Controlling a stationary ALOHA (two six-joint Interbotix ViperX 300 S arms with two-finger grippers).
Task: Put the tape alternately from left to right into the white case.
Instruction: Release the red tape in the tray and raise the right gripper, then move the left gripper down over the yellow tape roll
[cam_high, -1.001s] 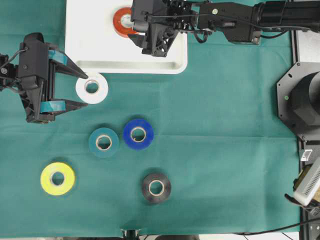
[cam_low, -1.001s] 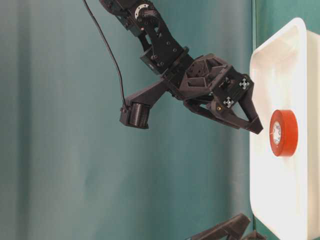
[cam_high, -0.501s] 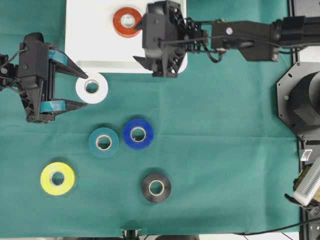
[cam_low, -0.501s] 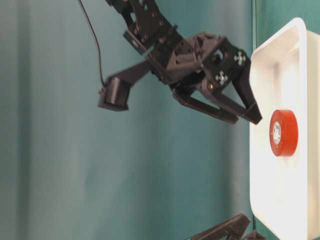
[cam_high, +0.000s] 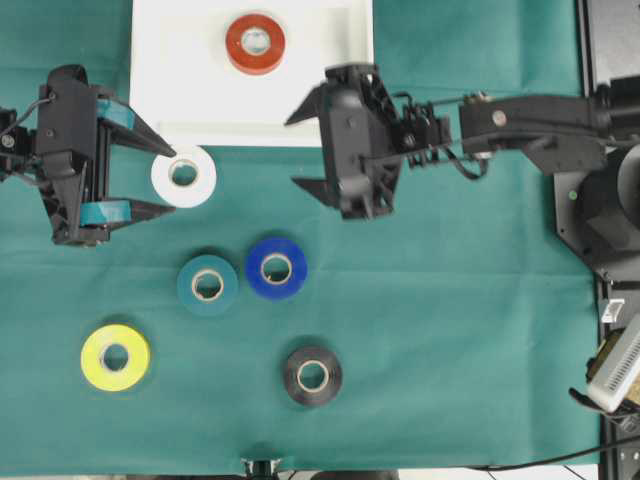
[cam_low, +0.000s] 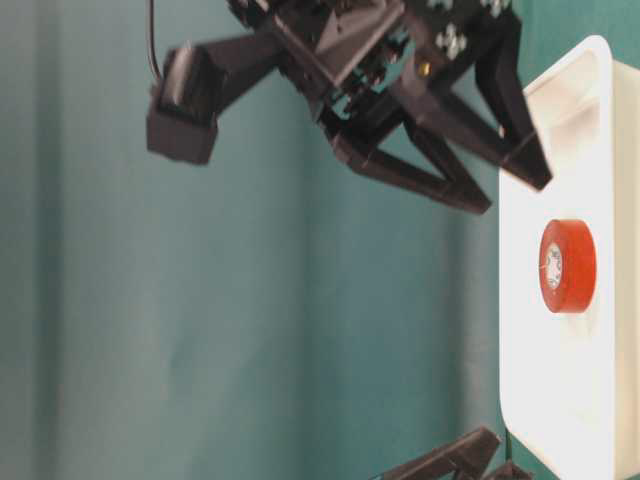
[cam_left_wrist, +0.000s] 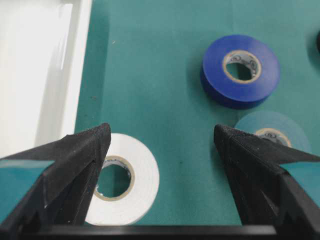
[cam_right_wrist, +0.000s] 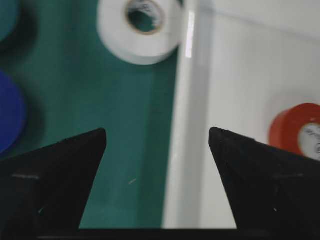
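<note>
Overhead, the right gripper (cam_high: 305, 150) hangs spread and empty at the white case's (cam_high: 170, 90) lower-right corner; the left gripper (cam_high: 160, 180), also spread, hangs above the white tape roll (cam_high: 184, 175).

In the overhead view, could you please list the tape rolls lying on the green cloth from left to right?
yellow roll → white roll → teal roll → blue roll → black roll

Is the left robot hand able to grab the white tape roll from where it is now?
Probably yes. The left gripper is open, and the white tape roll lies flat below its fingertips, one finger already over its edge. Nothing lies between them; the white case sits just beside it.
</note>
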